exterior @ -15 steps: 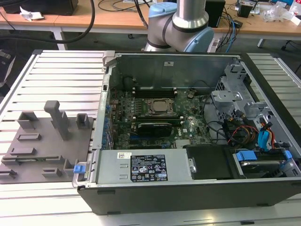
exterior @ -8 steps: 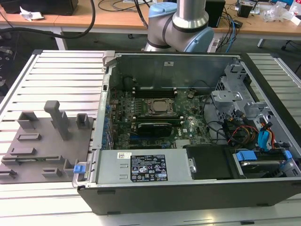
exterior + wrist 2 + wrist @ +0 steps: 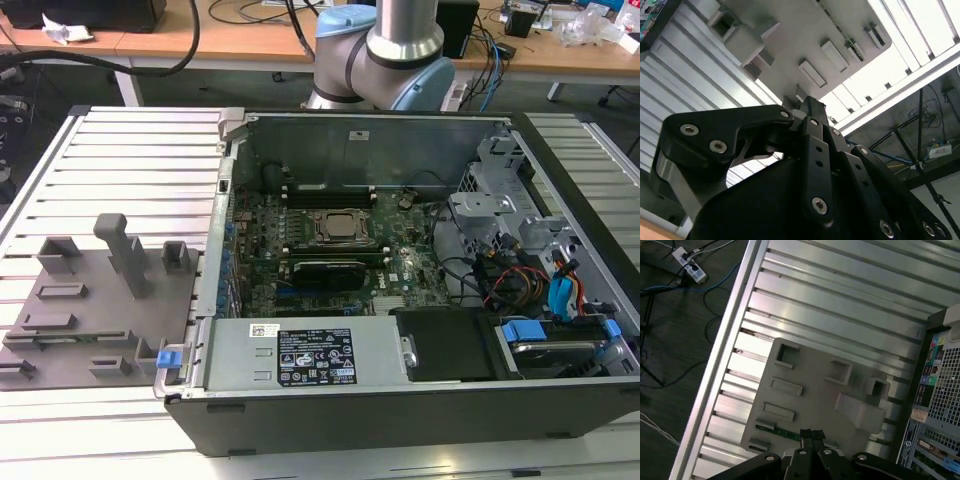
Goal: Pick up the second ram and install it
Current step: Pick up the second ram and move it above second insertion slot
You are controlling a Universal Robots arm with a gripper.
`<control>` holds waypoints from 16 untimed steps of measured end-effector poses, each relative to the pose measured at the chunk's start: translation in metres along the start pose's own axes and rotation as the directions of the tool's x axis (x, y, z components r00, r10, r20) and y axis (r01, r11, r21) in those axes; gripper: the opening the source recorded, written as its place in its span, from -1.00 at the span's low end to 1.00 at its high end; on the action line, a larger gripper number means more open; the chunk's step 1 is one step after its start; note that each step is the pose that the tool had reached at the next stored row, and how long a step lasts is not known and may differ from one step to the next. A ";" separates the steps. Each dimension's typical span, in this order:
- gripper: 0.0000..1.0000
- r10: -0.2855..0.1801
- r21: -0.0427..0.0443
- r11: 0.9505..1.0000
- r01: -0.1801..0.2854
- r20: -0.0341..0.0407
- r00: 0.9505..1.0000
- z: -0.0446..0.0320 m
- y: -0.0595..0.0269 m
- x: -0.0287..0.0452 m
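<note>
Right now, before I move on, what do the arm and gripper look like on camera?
In the exterior view the arm is a silver-grey metal tube with pale blue joint caps. In the first wrist view the gripper is matte black, built from jointed link bars pinned with round silver screw heads and narrowing to slim tips.

Green second ram [image 3: 779, 430] seemingly stands on its long edge.

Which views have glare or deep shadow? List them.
Second wrist view: table blown out white, gripper dark against it. First wrist view: glare on the table. Exterior view: even light, case interior dimmer.
</note>
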State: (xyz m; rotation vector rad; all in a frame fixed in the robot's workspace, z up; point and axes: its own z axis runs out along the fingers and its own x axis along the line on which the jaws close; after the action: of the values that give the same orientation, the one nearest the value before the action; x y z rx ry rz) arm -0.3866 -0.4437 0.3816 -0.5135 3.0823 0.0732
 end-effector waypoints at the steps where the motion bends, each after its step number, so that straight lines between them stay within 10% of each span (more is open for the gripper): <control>1: -0.79 -0.034 -0.001 0.999 0.034 -0.002 0.999 0.0000 0.0000 0.0000; 6: -0.79 -0.118 -0.003 0.993 0.118 -0.005 0.993 0.0000 0.0000 0.0000; 16: -0.79 -0.272 -0.008 0.962 0.272 -0.011 0.962 0.0000 0.0000 0.0000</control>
State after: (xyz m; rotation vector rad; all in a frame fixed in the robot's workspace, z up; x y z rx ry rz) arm -0.3865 -0.4437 0.3816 -0.9336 2.9889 0.0760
